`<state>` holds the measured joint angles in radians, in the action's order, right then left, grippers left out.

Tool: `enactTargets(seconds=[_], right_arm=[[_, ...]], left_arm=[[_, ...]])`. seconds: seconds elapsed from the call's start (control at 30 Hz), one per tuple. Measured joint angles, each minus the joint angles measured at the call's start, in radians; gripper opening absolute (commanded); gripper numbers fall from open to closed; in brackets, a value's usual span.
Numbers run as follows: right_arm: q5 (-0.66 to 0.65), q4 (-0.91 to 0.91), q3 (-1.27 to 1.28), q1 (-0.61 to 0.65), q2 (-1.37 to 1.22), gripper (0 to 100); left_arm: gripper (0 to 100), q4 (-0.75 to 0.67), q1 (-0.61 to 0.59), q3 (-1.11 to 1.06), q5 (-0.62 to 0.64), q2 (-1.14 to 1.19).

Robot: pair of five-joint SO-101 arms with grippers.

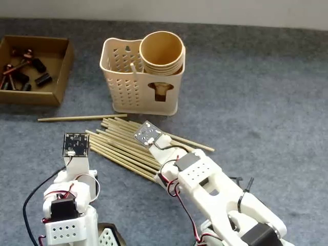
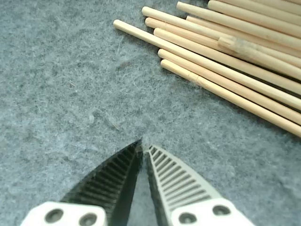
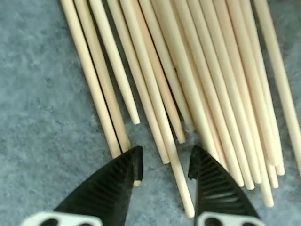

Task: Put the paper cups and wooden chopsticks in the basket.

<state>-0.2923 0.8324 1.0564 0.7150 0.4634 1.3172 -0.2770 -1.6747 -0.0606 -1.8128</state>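
The grey felt-covered desk (image 1: 266,87) carries everything. The right arm (image 1: 220,195) stretches forward over the pile of sticks, and the left arm (image 1: 72,205) stands beside it, near the pile's end.

At the far side of the desk stands the cream perforated basket (image 1: 123,82), upright. To one side of it, well apart, sits an open cardboard box (image 1: 59,77) holding small dark parts.

The paper cups (image 1: 161,51) are already nested in a stack inside the basket, their rims rising above its wall, so that half of the task looks done.

The wooden chopsticks (image 1: 123,148) are not: they lie on the desk in a loose bundle between the basket and the arms, and one stray stick (image 1: 82,118) rests apart, nearer the basket.

The right pincer (image 3: 164,157) hangs low over the near ends of the bundle, parted to a moderate gap and gripping nothing. One stick end lies between the jaws and others sit just outside them.

The left pincer (image 2: 145,147) is closed to a thin slit, empty, over bare felt beside the stick ends.

The step in hand appears to be picking up chopsticks. The next move likely calls for the right pincer to settle onto the sticks, close firmly on one or a few, lift without scattering the rest, and carry them to the basket's free space beside the cups.
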Motion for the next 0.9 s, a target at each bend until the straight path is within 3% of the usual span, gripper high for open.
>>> enactTargets(seconds=[0.9], right_arm=[[0.048, 0.0, 0.015, -0.002, 0.0, 16.9]], left_arm=[[0, 0.0, 0.0, 0.0, 0.0, 0.0]])
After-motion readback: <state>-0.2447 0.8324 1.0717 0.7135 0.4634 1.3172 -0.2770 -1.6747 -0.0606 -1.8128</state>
